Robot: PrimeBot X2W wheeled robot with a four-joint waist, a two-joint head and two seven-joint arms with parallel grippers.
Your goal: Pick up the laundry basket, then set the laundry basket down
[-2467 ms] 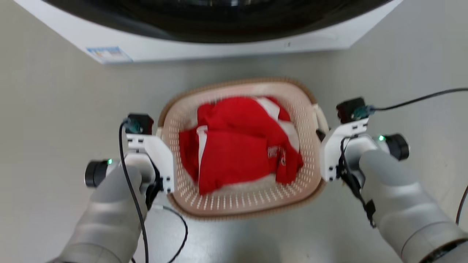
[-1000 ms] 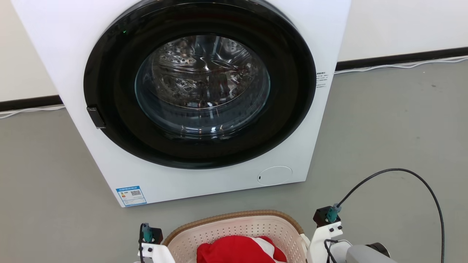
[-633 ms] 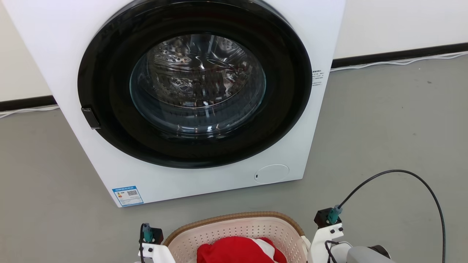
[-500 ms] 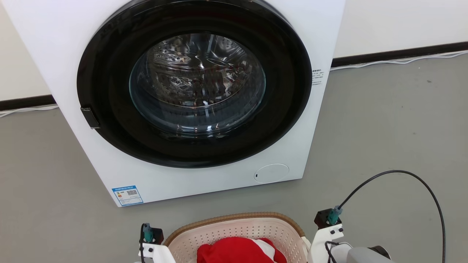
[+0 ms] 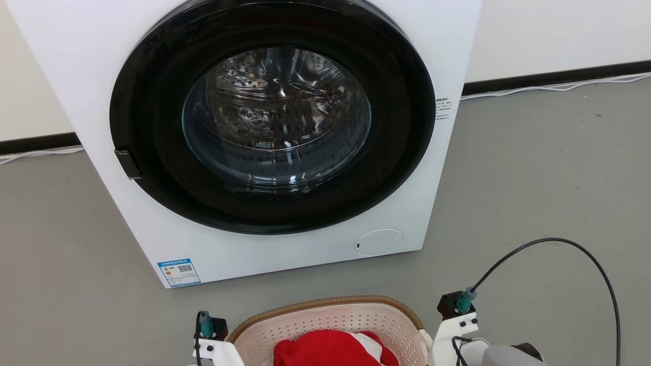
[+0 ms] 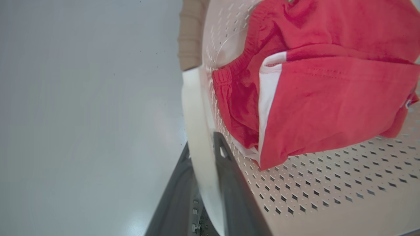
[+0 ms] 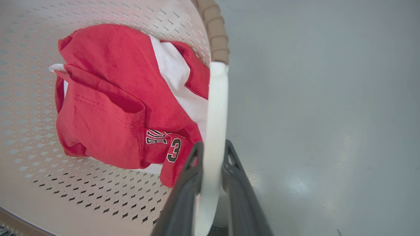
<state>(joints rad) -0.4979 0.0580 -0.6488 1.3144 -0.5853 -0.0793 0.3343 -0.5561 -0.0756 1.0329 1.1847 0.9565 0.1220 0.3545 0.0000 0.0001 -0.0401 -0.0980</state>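
The left gripper [image 6: 203,147] is pinching the basket [image 6: 328,186] by its white left handle [image 6: 193,105]. The right gripper [image 7: 213,144] is pinching the right handle [image 7: 216,98]. In the head view the basket is showing at 6 o'clock, holding red clothes [image 5: 325,348]. The washer [image 5: 285,254] is standing at 12 o'clock.

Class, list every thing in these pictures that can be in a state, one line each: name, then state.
washing machine door: shut.
laundry basket: loaded, held at both handles.
red clothes: crumpled inside the basket.
left gripper: shut on the basket's handle.
right gripper: shut on the other handle.
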